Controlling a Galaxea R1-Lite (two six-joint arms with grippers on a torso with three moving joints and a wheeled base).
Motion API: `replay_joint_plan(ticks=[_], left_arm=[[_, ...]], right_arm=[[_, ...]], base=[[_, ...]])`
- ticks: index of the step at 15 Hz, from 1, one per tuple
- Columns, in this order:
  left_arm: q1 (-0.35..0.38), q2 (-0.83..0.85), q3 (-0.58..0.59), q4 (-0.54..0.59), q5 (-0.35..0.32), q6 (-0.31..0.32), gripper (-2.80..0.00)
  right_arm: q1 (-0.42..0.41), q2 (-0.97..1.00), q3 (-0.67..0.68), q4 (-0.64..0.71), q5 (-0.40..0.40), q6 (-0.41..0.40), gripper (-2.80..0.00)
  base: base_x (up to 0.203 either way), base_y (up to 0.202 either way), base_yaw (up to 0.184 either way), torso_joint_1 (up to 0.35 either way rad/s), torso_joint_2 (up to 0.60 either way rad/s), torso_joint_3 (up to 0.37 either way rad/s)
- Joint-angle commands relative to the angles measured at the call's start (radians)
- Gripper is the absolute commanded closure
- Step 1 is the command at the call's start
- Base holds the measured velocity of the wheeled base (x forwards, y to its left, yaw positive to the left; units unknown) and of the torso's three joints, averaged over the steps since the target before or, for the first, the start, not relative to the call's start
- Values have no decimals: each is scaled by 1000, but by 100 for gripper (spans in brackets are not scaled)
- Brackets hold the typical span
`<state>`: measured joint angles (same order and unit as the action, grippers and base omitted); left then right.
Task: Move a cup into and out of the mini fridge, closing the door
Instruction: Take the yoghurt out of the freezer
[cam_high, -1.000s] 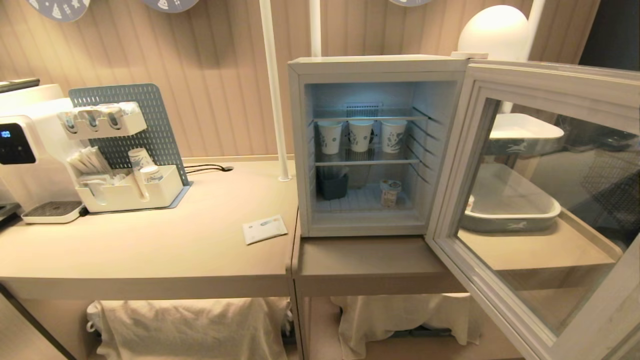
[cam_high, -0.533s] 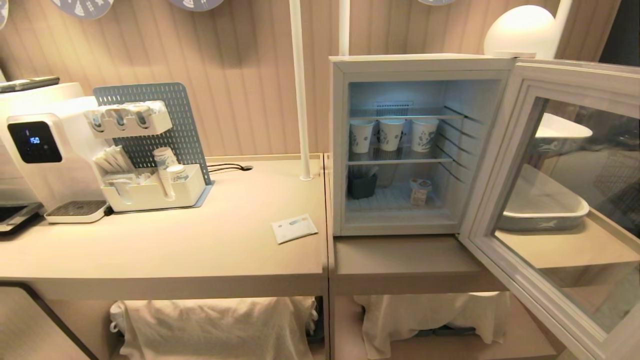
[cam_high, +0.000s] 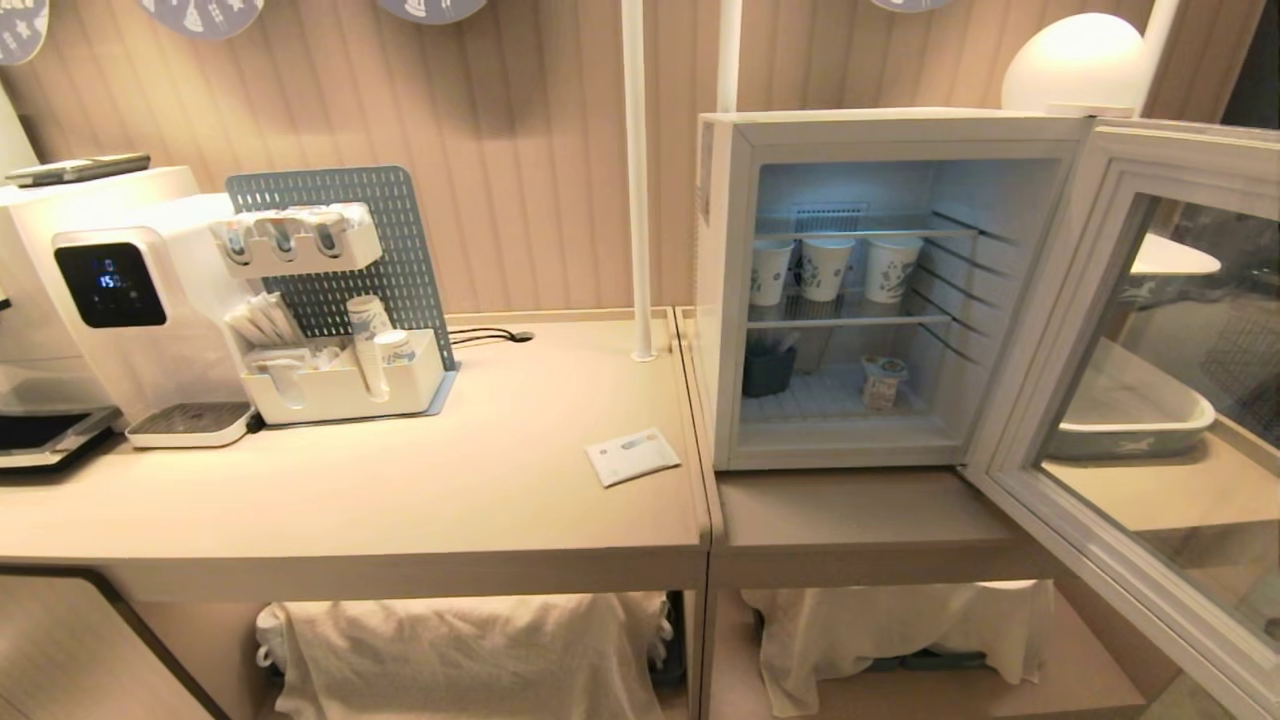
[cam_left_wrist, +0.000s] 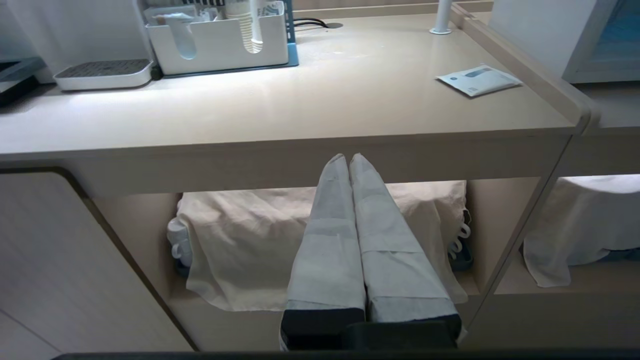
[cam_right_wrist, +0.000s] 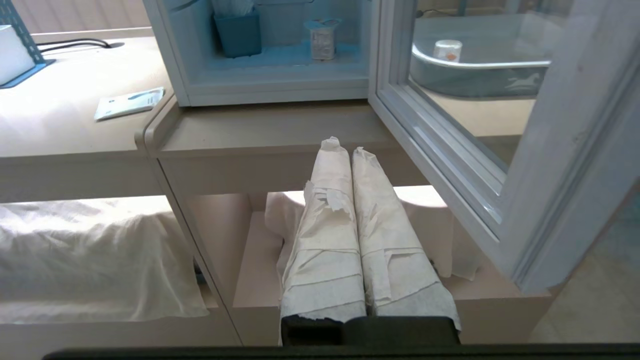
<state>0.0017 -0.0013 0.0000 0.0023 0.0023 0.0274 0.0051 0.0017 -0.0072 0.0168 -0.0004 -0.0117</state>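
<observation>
Head view shows the door swung wide right, giving access to the cup on the mini fridge floor, while left gripper and right gripper hang low, fingers pressed together, empty.

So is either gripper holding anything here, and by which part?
Nothing is held. The left gripper and right gripper are both shut and empty, low before the counter.

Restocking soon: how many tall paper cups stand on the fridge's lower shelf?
3, side by side on the lower clear shelf: left cup, middle cup, right cup. More could be hidden behind them.
</observation>
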Motion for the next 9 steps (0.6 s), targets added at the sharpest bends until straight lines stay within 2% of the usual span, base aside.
replay_joint_plan(ticks=[1,3,9], left_arm=[[-2,1,0,1,1,2,0],[-2,1,0,1,1,2,0],[-2,1,0,-1,1,0,0]], right_arm=[[-2,1,0,-1,0,-1,0],[-2,1,0,-1,0,-1,0],[-2,1,2,-9,2,1,0]], base=[[0,0,0,0,0,0],[34,0,3,1,2,1],[172,0,-2,4,3,2]])
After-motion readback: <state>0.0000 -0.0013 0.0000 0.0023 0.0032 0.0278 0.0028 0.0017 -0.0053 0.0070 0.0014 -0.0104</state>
